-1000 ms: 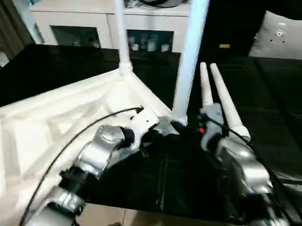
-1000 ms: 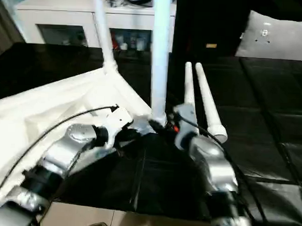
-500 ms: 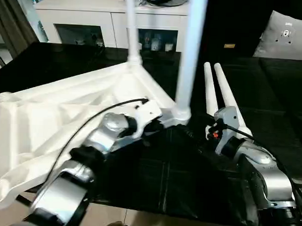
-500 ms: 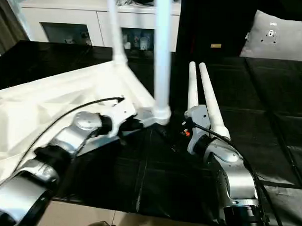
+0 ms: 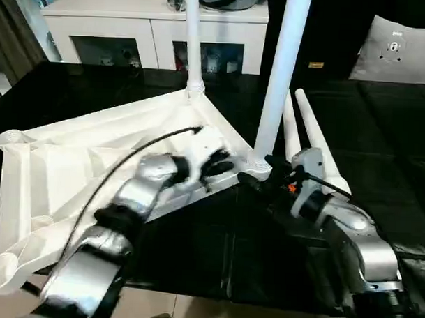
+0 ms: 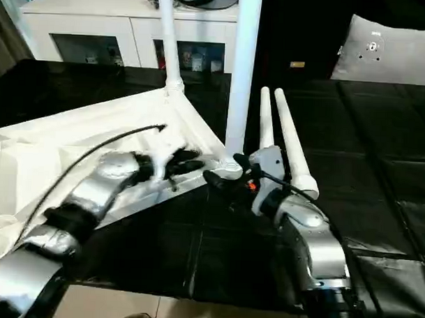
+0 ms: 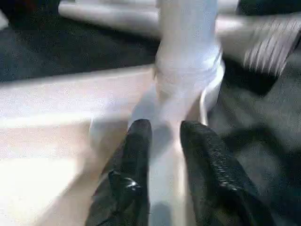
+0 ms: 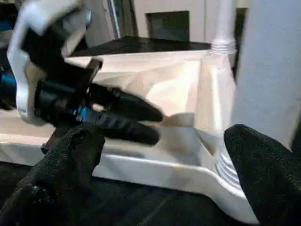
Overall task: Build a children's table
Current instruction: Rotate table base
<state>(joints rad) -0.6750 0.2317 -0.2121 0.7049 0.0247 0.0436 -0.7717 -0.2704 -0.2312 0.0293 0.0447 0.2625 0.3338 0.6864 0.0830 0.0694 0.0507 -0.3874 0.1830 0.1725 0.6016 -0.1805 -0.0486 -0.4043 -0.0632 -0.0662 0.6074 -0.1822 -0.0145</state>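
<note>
The children's table top (image 5: pixel 58 167) lies upside down, ribbed side up, on the black work table. Two white legs stand in its sockets: one at the far corner (image 5: pixel 192 40), one at the near right corner (image 5: pixel 278 77). Two loose legs (image 5: pixel 314 135) lie side by side to the right. My left gripper (image 5: pixel 216 165) hovers over the ribs just left of the near leg's socket (image 7: pixel 188 70), fingers (image 7: pixel 138 136) slightly apart, holding nothing. My right gripper (image 5: pixel 257 180) is open at that leg's base, one finger (image 8: pixel 263 165) close beside the socket.
Bare corner sockets (image 5: pixel 11 136) (image 5: pixel 2 270) sit at the top's left end, which juts past the black work table (image 5: pixel 216 250). A white cabinet (image 5: pixel 154 17) stands behind, a grey cushion (image 5: pixel 398 50) at the back right.
The left gripper's fingers have parted from shut. The right gripper has opened wider and moved in toward the near leg's base. The camera has shifted.
</note>
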